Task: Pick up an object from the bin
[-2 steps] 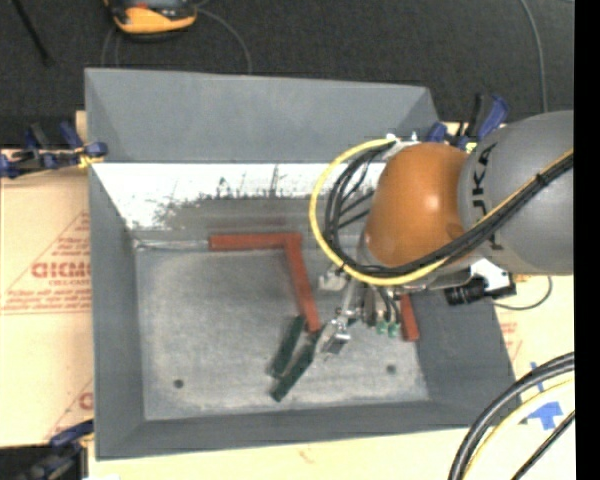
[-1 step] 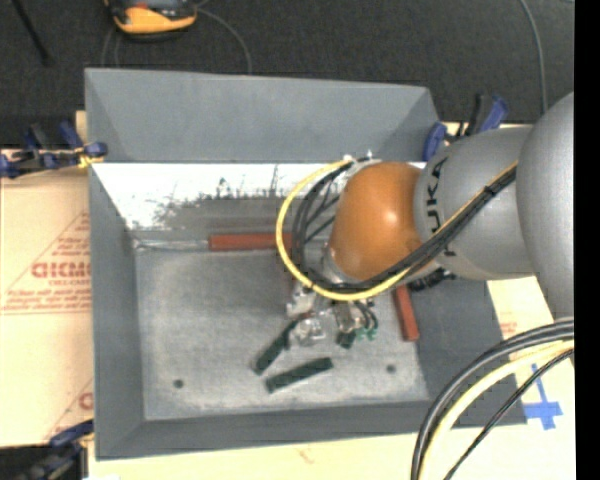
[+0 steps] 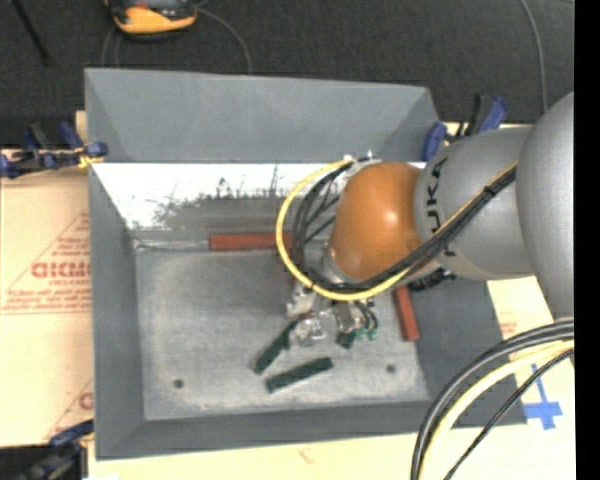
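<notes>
Dark green stick [image 3: 273,353] lies slantwise on the speckled grey floor of the bin [image 3: 200,318], its upper end at the gripper [image 3: 315,326]. You cannot tell whether that gripper is open or closed. Thin, flat and probably light and stiff, it suits a pinch across its narrow middle, clear of the second green stick [image 3: 300,373] just beside it.

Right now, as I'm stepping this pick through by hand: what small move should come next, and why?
Probably a slight shift toward the view's lower left, then down: the gripper sits by the upper end of a slanted dark green stick, whose middle lies that way; a second dark green stick lies just beyond it.
</notes>
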Tool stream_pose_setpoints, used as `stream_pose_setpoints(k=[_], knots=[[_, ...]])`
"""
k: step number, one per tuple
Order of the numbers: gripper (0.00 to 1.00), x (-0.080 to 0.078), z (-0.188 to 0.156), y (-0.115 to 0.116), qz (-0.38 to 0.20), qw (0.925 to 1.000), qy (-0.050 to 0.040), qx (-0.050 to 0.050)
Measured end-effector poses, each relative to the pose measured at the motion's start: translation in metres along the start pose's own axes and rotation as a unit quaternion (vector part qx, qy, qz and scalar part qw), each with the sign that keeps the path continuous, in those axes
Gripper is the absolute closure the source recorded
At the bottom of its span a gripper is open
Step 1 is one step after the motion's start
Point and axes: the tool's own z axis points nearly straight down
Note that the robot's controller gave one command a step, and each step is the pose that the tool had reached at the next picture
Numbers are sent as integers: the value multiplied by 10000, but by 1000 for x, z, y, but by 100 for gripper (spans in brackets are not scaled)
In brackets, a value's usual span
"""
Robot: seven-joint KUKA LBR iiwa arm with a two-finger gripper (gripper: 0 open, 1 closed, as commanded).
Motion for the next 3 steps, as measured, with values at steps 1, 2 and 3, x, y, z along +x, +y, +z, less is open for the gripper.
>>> stream_pose_setpoints(k=[1,2,3], knots=[[100,4,-3,-2,20,10000,-23,-4],[100,4,-3,-2,20,10000,-23,-4],[100,30,-33,0,15,9999,106,0]])
